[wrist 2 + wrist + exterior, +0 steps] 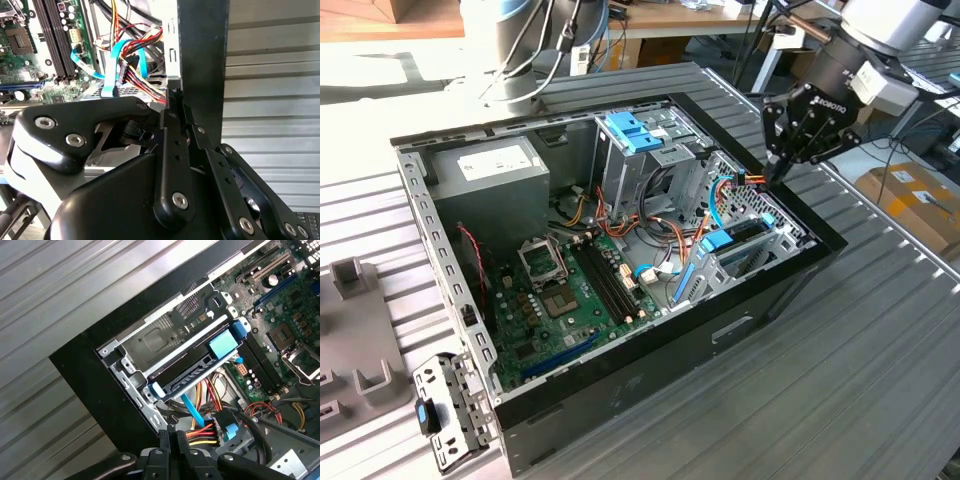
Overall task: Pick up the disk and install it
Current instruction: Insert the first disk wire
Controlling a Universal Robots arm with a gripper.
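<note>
The desk of ribbed grey metal carries an open black computer case, lying on its side with the motherboard facing up. A grey power-supply box sits in the far corner, and a tall metal cage with a light-blue bracket on top stands mid-case.

The disk lies in the drive bay against the case's wall on the exterior view's right; blue rails edge it, and most of its body is hidden inside the metal frame, so its label cannot be made out.

The arm reaches in from the upper part of the exterior view's right, tilted downward. Its gripper hangs at the case's rim, just above a bundle of coloured cables. The fingers are pressed together, pinching some of the cables.
</note>
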